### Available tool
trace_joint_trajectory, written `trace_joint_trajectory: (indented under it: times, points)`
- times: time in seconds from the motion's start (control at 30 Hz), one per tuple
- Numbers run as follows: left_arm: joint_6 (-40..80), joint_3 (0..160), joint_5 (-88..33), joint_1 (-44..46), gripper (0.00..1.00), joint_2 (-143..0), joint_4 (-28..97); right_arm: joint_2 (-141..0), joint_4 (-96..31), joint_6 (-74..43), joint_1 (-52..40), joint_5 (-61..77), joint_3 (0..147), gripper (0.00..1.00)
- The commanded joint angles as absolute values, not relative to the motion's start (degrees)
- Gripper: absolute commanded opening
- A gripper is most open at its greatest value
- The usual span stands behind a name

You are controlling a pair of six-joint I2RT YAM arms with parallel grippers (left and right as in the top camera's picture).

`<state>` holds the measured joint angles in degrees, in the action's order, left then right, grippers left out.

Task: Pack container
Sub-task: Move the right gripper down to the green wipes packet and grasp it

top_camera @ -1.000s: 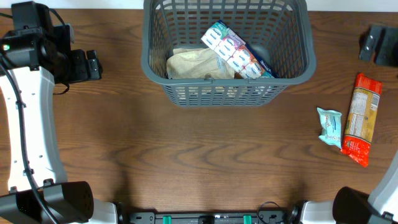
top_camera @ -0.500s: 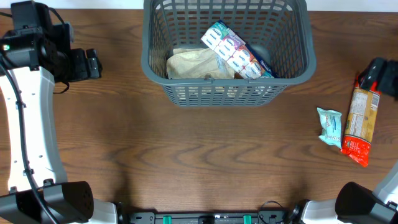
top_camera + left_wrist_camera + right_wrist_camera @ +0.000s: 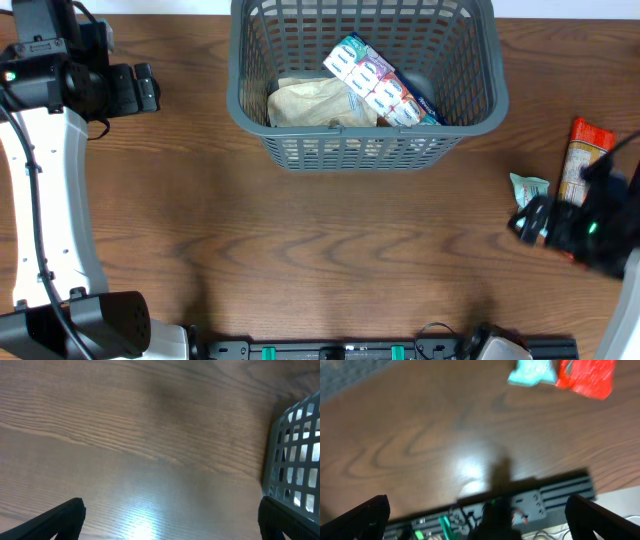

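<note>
- The brown wooden surface lies under both of my claws; in my left wrist view its grain fills the gap between the fingers.
- The container, a dark grey slotted basket, stands on the surface off to the right of my left claw and well apart from my right claw, beyond it and to its left. Its lattice wall shows at the right edge of my left wrist view.
- A blue-and-white packet lies slanted inside the container, partly over a tan packet beside it.
- A red packet lies on the surface just past my right claw, its near end hidden under the claw from above; my right wrist view shows it blurred.
- My left claw hangs over bare surface with its fingers spread wide and nothing between them.
- My right claw also has its fingers wide apart, holding nothing.
- A small teal packet sits just beside the red packet, at the tip of my right claw.
</note>
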<state>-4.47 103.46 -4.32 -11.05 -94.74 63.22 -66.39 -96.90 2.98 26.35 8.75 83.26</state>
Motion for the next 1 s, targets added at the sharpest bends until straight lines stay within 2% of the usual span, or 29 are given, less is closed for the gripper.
trace_joint_trajectory:
  times: [0.0, 0.3, 0.67, 0.97]
  points:
    - [-4.10, 103.18, -4.60, -11.18, 0.99, -95.00, 62.83, -62.52, -94.70, 3.75, 26.24, 7.92, 76.49, 0.99]
    - [-3.97, 103.18, -7.09, -11.18, 0.99, -95.00, 62.50, -65.67, -76.05, 3.05, 26.33, 2.74, 71.68, 0.99]
    - [-3.97, 103.18, -7.09, -11.18, 0.99, -95.00, 62.54, -85.86, -71.46, 14.94, 27.09, -1.48, 70.74, 0.99]
    - [-3.97, 103.18, -7.09, -11.18, 0.99, -95.00, 62.67, -95.83, -60.73, 16.38, 27.09, -1.50, 70.74, 0.99]
